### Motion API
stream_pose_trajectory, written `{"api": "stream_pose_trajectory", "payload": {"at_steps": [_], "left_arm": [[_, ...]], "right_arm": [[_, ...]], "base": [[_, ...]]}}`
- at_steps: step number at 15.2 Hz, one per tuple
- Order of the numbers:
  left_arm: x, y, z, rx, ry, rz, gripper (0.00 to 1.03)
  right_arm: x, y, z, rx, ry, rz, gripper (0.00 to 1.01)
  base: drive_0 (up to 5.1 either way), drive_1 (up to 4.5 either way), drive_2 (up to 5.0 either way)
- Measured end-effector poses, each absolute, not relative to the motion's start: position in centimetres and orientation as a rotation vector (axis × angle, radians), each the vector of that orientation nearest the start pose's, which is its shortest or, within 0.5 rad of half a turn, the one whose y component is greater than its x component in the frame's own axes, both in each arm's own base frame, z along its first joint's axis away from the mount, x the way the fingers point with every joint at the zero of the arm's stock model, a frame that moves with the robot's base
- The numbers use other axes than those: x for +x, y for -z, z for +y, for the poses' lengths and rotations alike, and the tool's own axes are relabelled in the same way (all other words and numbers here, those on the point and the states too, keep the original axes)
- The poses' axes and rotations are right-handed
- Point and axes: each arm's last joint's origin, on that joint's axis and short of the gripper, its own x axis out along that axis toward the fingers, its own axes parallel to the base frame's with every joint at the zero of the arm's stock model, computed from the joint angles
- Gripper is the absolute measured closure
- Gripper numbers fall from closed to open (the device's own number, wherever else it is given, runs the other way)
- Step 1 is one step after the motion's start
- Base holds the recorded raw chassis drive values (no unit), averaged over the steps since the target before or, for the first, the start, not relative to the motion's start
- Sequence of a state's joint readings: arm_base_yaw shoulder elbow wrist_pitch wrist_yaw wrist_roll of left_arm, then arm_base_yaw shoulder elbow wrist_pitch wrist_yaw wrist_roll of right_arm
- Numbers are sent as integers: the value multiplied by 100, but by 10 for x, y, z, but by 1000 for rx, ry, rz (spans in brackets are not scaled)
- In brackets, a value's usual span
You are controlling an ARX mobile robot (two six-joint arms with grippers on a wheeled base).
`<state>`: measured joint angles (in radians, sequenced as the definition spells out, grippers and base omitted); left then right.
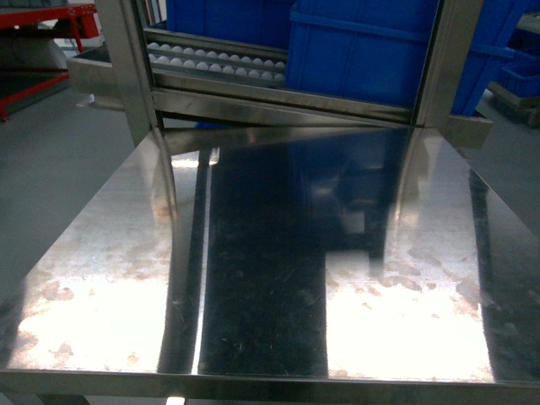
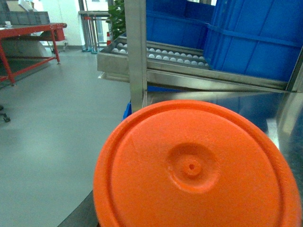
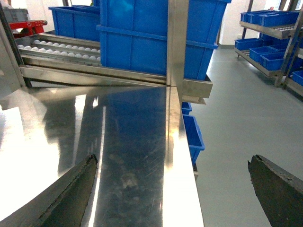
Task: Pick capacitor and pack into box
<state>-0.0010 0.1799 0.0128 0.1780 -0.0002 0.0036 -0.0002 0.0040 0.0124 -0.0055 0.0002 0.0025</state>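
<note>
Steel worktop (image 1: 253,278) fills the head view, with no claw, box or capacitor visible on it. Only the left wrist view shows one orange disc (image 2: 196,170), close to the lens; the left claw is closed on it. Only the right wrist view shows the right claw (image 3: 173,194), spread wide, gripping nothing.

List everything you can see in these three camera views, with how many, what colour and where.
Shiny stainless steel table: one, silver, fills the head view; bare.
Large blue plastic bins: at least two, blue, on the rack behind the table.
White roller conveyor track: one, steel with white rollers, left of the bins.
Round orange plastic disc: one, orange, filling the left wrist view.
Red metal-framed bench: one, red, far left.
Small blue plastic bins on shelving: several, blue, far right.
Right gripper: dark jaws wide apart.
</note>
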Motion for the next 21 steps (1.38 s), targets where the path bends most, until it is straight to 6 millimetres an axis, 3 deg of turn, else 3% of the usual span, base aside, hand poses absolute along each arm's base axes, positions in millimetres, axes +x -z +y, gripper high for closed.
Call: {"api": "stream_pose_trajectory", "payload": {"at_steps": [2,3,21], "left_arm": [[100,-163,0,4,4,47,59],[97,-169,0,4,1,-16,59],[97,-167,0,4,0,-1,59]], "right_arm": [[97,-167,0,2,1,-3,3],[97,-167,0,2,0,-2,3],[97,-167,0,2,0,-6,3]], "base": [[0,0,0],[0,0,0],[0,0,0]]}}
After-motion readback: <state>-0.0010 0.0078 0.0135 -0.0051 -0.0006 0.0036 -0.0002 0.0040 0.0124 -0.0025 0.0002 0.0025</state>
